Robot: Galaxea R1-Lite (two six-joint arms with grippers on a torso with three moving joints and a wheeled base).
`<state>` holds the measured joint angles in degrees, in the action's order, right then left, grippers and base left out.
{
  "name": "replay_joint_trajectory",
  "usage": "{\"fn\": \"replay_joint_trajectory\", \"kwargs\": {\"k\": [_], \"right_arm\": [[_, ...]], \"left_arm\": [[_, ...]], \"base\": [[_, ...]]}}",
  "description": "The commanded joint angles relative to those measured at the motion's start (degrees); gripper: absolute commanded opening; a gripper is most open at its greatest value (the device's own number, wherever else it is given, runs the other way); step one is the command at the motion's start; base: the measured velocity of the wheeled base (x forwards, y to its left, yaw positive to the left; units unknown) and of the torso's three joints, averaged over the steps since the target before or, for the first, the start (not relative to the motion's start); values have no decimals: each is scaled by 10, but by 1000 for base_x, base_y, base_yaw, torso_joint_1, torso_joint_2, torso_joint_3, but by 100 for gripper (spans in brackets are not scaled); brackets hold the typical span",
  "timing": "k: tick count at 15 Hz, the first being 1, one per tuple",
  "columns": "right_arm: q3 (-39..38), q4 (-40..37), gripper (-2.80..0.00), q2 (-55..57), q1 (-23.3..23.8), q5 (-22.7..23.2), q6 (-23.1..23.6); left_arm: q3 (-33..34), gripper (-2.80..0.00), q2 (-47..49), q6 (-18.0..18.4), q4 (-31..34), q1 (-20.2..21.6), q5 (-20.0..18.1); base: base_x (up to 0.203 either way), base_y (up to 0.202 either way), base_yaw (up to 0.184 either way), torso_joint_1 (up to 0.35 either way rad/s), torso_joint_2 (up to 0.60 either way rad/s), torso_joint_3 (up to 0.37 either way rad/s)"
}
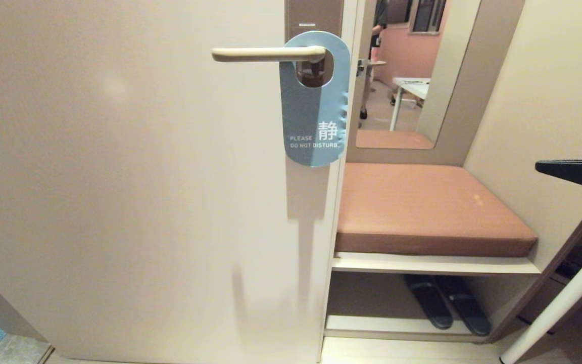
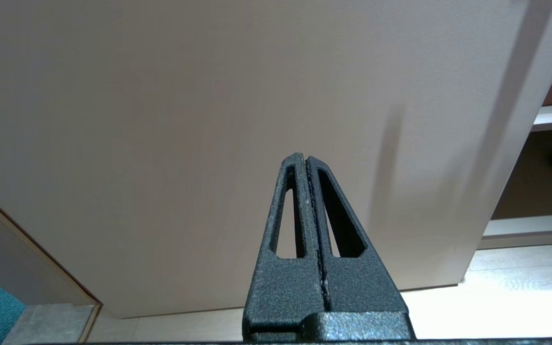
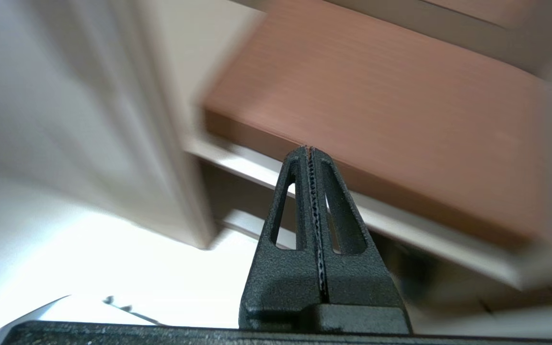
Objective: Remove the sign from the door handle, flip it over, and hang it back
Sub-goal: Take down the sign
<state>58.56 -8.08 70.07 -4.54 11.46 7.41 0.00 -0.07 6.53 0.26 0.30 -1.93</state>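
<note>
The sign (image 1: 314,116) hangs by its oval hole on the cream door handle (image 1: 265,54), blue "PLEASE DO NOT DISTURB" side facing me, close to the door's right edge. My right gripper (image 1: 541,166) is shut and empty at the far right of the head view, well to the right of the sign and lower than it. In the right wrist view the right gripper (image 3: 309,149) points at the bench cushion (image 3: 391,110). My left gripper (image 2: 306,157) is shut and empty, low in front of the door (image 2: 185,120), outside the head view.
Right of the door is a brown cushioned bench (image 1: 422,207) with dark slippers (image 1: 447,303) on the shelf beneath. Above it is a mirror (image 1: 407,76) showing part of a person. A white tube (image 1: 564,298) crosses the lower right corner.
</note>
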Motion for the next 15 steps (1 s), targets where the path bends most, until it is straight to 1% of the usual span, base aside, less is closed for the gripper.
{"fn": "replay_joint_trajectory", "kwargs": {"k": [1, 4, 6, 8, 10, 11, 12, 15], "right_arm": [[-3, 16, -280, 16, -3, 74, 1], [0, 37, -280, 35, -3, 213, 7], [5, 63, -280, 57, -3, 287, 14], [7, 85, -280, 81, -3, 355, 39], [23, 93, -280, 106, -6, 415, 68], [33, 93, -280, 118, -9, 433, 78], [44, 94, -280, 133, -11, 442, 89], [96, 94, -280, 186, -31, 447, 107]], "left_arm": [[0, -280, 1, 1, 0, 0, 0], [0, -280, 1, 1, 0, 0, 0], [0, -280, 1, 1, 0, 0, 0], [0, -280, 1, 0, 0, 0, 0], [0, -280, 1, 1, 0, 0, 0], [0, -280, 1, 1, 0, 0, 0], [0, -280, 1, 0, 0, 0, 0], [0, -280, 1, 1, 0, 0, 0]], "base": [[0, 0, 0, 0, 0, 0], [0, 0, 0, 0, 0, 0], [0, 0, 0, 0, 0, 0], [0, 0, 0, 0, 0, 0], [0, 0, 0, 0, 0, 0], [0, 0, 0, 0, 0, 0], [0, 0, 0, 0, 0, 0], [0, 0, 0, 0, 0, 0]]}}
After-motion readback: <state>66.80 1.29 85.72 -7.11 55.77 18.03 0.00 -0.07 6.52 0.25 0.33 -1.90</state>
